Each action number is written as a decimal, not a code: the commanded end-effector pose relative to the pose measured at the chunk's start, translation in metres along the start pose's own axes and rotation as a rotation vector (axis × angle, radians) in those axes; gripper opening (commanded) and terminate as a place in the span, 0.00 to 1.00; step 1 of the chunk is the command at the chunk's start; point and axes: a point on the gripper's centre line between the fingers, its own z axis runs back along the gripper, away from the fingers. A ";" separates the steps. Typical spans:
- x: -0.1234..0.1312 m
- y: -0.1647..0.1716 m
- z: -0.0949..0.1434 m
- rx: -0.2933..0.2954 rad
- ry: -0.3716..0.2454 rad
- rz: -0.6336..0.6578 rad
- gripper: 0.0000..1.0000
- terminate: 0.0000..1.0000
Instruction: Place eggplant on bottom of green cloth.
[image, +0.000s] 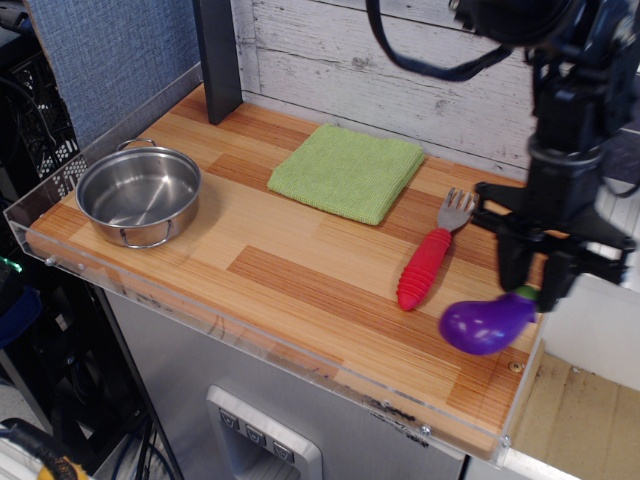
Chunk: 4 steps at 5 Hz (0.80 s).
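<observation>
The purple eggplant (487, 323) hangs tilted just above the table's front right corner, held by its green stem end. My gripper (530, 288) is shut on that stem end, with the black arm rising above it at the right. The light green cloth (346, 171) lies flat at the back middle of the wooden table, well to the left and behind the gripper.
A red-handled fork (431, 255) lies just left of the eggplant. A steel pot (138, 194) stands at the left. A dark post (217, 60) stands at the back left. The table's right edge (525, 380) is close under the eggplant.
</observation>
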 end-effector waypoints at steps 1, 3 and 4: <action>-0.008 0.043 0.058 0.000 -0.125 0.071 0.00 0.00; -0.049 0.092 0.086 0.100 -0.139 0.154 0.00 0.00; -0.086 0.129 0.091 0.163 -0.130 0.234 0.00 0.00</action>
